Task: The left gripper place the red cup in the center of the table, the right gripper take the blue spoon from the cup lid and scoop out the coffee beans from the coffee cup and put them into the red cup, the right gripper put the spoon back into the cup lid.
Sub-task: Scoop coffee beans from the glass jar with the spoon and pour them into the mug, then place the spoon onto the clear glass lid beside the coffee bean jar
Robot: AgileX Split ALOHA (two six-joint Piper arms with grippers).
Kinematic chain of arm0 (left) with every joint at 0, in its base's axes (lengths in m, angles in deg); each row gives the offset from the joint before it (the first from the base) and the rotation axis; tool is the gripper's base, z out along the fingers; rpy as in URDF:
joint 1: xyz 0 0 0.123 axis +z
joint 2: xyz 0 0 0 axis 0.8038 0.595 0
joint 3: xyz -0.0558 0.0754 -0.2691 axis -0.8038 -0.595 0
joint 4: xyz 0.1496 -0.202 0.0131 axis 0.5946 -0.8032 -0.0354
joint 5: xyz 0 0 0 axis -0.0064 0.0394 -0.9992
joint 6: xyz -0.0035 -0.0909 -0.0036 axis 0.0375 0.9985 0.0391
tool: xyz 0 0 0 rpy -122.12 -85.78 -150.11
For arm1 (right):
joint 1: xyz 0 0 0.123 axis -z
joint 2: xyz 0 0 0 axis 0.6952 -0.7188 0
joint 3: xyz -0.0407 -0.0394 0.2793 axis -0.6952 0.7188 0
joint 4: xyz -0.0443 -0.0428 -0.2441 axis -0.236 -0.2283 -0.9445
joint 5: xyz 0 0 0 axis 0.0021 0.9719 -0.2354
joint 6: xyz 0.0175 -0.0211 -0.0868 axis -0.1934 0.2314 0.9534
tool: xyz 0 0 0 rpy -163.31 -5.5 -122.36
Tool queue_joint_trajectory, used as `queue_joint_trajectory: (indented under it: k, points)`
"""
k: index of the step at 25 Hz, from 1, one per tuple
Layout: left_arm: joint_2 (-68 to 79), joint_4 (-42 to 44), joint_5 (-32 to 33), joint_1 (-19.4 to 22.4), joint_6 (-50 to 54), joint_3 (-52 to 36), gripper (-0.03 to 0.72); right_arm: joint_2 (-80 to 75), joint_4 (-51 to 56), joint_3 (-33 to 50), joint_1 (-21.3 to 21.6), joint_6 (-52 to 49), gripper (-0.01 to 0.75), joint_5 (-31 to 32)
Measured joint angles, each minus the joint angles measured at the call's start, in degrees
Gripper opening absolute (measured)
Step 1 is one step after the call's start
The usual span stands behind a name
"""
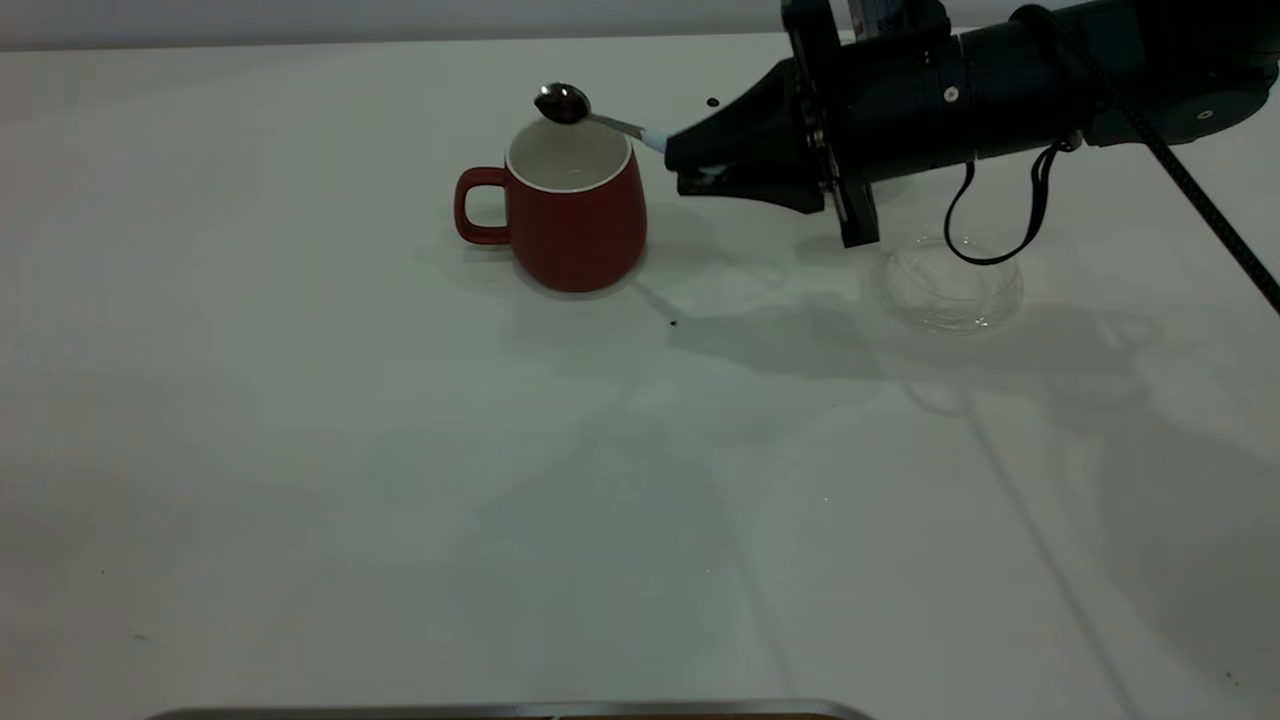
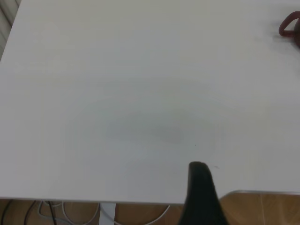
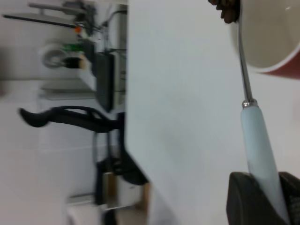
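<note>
One red cup (image 1: 575,215), one spoon (image 1: 580,110) and one clear lid (image 1: 945,285) are showing; two loose beans (image 1: 712,102) are lying about.

The red cup (image 1: 575,205) and glass lid (image 1: 945,285) interrupt the table (image 1: 400,500).

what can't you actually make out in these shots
- Coffee cup: not seen in the exterior view; the right arm covers that far corner.
- Inside of the red ceramic mug: its floor is hidden by the rim.
- Clear glass cup lid: partly behind the right gripper holding the pale blue-handled metal spoon.
- Left gripper: cut off by the left wrist view's edge.
</note>
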Motion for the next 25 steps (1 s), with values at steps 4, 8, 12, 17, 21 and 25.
queue_joint_trajectory:
  k: [4,8,12,17,21,25]
  points:
    - [0.0,0.0,0.0,0.0,0.0,0.0,0.587,0.0,-0.5,0.0,0.0,6.01,0.113,-4.18]
    - [0.0,0.0,0.0,0.0,0.0,0.0,0.587,0.0,-0.5,0.0,0.0,13.68,0.113,-8.3]
    - [0.0,0.0,0.0,0.0,0.0,0.0,0.587,0.0,-0.5,0.0,0.0,23.56,0.113,-10.83]
    - [0.0,0.0,0.0,0.0,0.0,0.0,0.587,0.89,-0.58,0.0,0.0,34.28,0.113,-11.26]
    - [0.0,0.0,0.0,0.0,0.0,0.0,0.587,5.2,-2.34,0.71,0.0,32.5,0.113,-11.39]
    - [0.0,0.0,0.0,0.0,0.0,0.0,0.587,12.01,-3.19,6.05,0.97,22.58,0.113,-10.92]
